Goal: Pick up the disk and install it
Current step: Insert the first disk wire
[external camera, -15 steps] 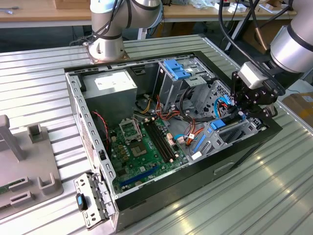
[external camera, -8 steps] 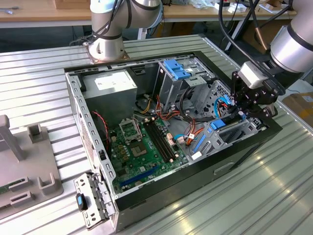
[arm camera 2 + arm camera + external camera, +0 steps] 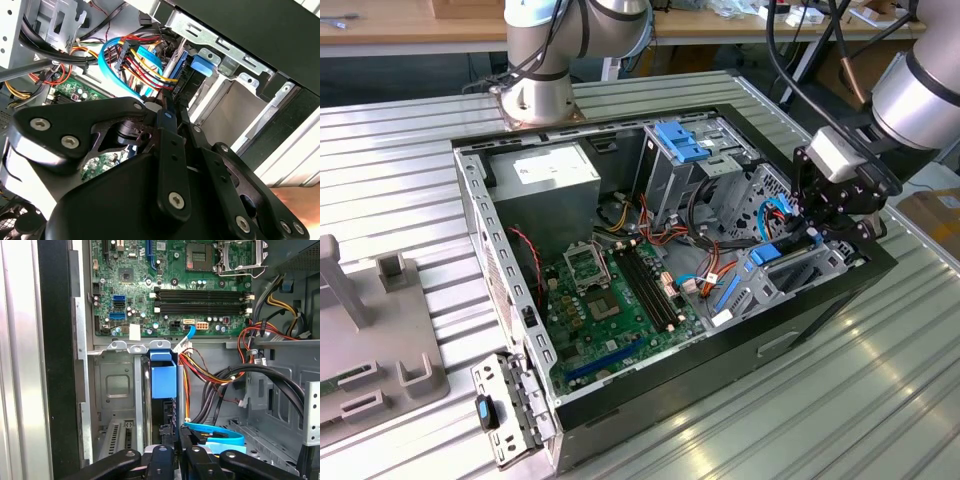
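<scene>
Here the black multi-link tool (image 3: 825, 222) of the arm hangs inside the open black-and-grey computer case (image 3: 720, 345), at the end toward the exterior view's right. The case lies on its side on the ribbed metal surface (image 3: 400, 180). The tool's fingertips are nearly closed, but I cannot tell whether they are clamped on something.

The flat silver-grey metal disk in its bright blue plastic carrier rail (image 3: 163, 385) stands on edge in the grey sheet-metal drive bay (image 3: 117, 385), directly in front of the tool (image 3: 172, 460) in the first wrist view. Its blue tab faces the green motherboard (image 3: 165, 285).

Red, yellow and orange power wires (image 3: 145, 65) and a light-blue flat data cable (image 3: 112, 55) run beside the disk's connector end. A grey power-supply box with white label (image 3: 550, 180) sits at the case's far end.
</scene>
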Tool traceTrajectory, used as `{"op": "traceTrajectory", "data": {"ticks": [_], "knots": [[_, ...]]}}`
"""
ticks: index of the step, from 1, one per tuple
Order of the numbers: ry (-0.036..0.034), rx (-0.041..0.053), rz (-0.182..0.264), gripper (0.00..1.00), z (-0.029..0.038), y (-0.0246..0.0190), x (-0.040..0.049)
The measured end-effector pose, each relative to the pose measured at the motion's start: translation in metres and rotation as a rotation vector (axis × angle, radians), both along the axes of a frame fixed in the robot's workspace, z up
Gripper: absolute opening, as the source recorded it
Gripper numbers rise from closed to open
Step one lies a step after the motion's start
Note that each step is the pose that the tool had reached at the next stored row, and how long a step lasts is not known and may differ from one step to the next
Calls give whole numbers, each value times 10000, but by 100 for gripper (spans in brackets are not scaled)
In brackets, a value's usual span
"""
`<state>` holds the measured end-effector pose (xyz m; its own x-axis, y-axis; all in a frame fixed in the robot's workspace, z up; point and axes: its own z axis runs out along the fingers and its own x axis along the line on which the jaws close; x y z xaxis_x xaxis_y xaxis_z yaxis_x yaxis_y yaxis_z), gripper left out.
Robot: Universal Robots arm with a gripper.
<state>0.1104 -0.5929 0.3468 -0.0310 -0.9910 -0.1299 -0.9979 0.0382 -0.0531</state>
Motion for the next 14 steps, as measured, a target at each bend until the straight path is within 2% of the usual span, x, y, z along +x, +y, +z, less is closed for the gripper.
{"op": "traceTrajectory", "data": {"ticks": [14], "knots": [[0, 2, 0, 16, -30, 4, -1]]}}
